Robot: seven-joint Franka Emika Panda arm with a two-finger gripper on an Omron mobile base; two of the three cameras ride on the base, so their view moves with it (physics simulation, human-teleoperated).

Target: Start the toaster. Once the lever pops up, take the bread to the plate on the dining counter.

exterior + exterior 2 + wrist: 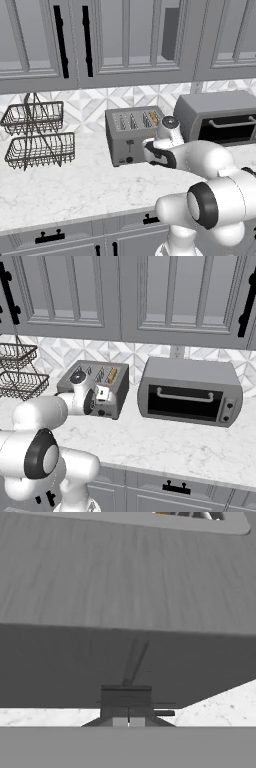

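Note:
The grey four-slot toaster [131,136] [89,381] stands on the marble worktop against the tiled wall. A thin orange-brown slice of bread [153,118] [112,376] sits upright in its rightmost slot. My gripper [128,722] [146,147] [104,395] is shut at the toaster's front face, with its tips against a dark lever [126,694]. That lever sits low in its slot, and nothing is held between the fingers. In the hand view the grey toaster front [125,587] is very close. The plate and the dining counter are out of view.
A grey toaster oven [220,117] [189,391] stands just right of the toaster. A two-tier wire basket rack [36,135] [15,373] stands to its left. Wall cabinets hang above, and drawers with black handles [175,487] run under the worktop [75,185].

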